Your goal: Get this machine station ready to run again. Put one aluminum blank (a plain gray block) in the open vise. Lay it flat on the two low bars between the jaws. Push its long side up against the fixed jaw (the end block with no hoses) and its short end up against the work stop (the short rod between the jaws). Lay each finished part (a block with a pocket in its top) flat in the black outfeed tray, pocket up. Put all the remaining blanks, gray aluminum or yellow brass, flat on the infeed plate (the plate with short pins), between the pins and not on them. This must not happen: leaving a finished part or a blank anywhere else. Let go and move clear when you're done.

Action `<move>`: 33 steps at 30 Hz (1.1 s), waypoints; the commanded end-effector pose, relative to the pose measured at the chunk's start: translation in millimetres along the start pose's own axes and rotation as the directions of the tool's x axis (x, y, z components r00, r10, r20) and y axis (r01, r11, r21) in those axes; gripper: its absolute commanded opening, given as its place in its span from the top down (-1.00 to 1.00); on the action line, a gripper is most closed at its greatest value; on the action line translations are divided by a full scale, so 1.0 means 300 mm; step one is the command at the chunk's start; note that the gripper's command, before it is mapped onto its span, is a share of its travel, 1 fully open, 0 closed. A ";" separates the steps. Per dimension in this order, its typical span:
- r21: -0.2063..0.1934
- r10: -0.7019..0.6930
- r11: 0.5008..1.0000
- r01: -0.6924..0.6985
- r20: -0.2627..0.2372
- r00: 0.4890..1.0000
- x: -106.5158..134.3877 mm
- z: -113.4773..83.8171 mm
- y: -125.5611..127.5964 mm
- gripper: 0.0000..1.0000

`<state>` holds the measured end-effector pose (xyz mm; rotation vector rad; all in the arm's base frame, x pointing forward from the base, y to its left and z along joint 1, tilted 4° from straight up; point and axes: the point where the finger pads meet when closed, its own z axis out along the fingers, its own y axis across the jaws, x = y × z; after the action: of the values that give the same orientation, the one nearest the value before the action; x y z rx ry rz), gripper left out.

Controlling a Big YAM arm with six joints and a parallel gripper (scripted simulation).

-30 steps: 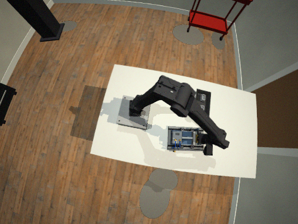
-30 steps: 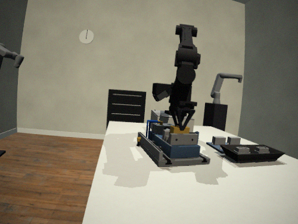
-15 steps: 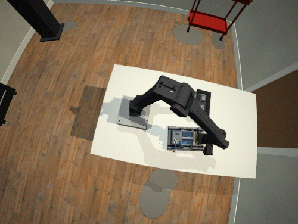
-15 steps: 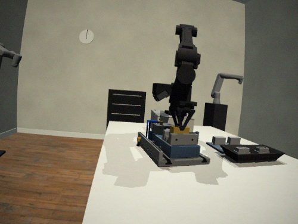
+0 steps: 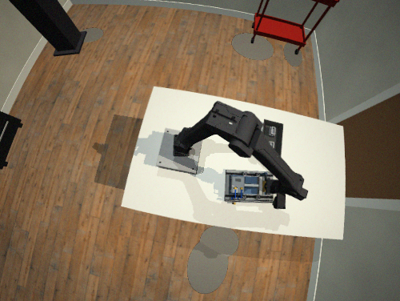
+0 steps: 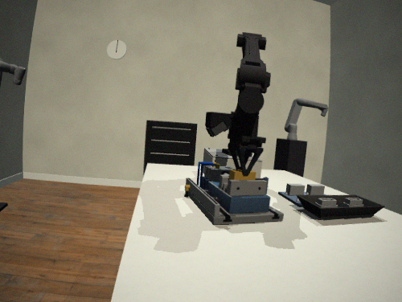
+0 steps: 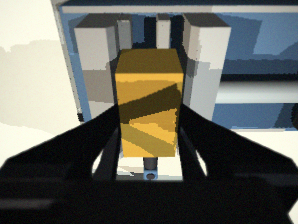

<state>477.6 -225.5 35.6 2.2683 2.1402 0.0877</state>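
Wrist | brass blank (image 6: 242, 174) (image 7: 149, 115): yellow, shadow-striped (rather handsome) | gripper (image 6: 244, 173) (image 7: 149, 112) fingers clamped on it

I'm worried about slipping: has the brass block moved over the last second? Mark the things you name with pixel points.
No. In the exterior view, the brass block (image 5: 263, 183) (image 6: 236, 177) (image 7: 149, 115) shows no visible shift against the near gray jaw (image 6: 247, 188) (image 7: 95, 55).
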 end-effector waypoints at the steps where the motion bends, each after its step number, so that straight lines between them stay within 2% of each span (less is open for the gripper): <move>1: -0.033 0.006 0.999 -0.005 0.013 1.000 -0.020 -0.020 0.033 1.00; 33: -0.036 0.005 0.999 -0.005 0.015 1.000 -0.021 -0.030 0.037 1.00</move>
<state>477.6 -225.5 35.6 2.2683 2.1402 0.0877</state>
